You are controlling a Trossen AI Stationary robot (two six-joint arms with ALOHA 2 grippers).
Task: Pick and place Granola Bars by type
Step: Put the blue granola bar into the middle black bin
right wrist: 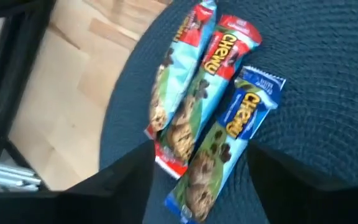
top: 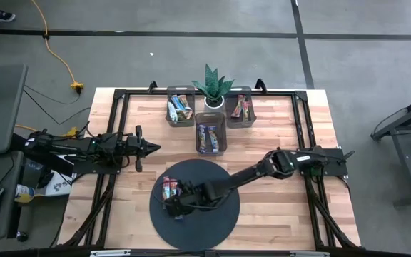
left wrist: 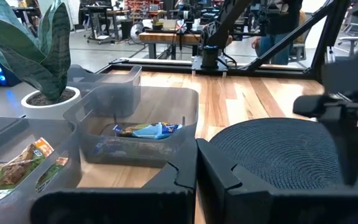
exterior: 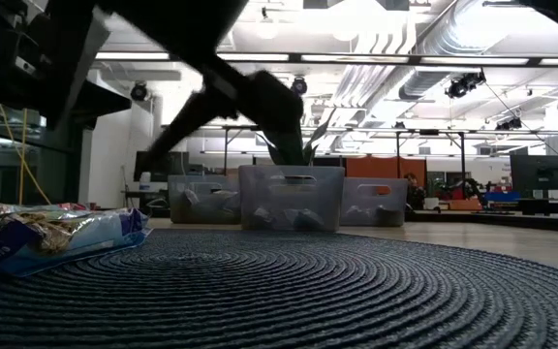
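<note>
Three granola bars [right wrist: 197, 106] lie side by side on the dark round mat [right wrist: 328, 93]: two with red ends and one blue bar [right wrist: 229, 143]. In the high view they sit at the mat's left part [top: 170, 188]. My right gripper [right wrist: 201, 186] is open just above them. Its fingers stand on either side of the blue bar's near end and touch nothing that I can see. My left gripper [top: 152, 148] is shut and empty, hovering over the table's left side. Three grey bins [top: 210, 133] at the back hold more bars.
A potted plant [top: 212, 87] stands between the two far bins [top: 180, 108] [top: 240, 108]. The middle bin [left wrist: 135, 134] holds blue-wrapped bars. A black frame [top: 120, 96] runs around the table's edges. Bare wood lies between the mat and the bins.
</note>
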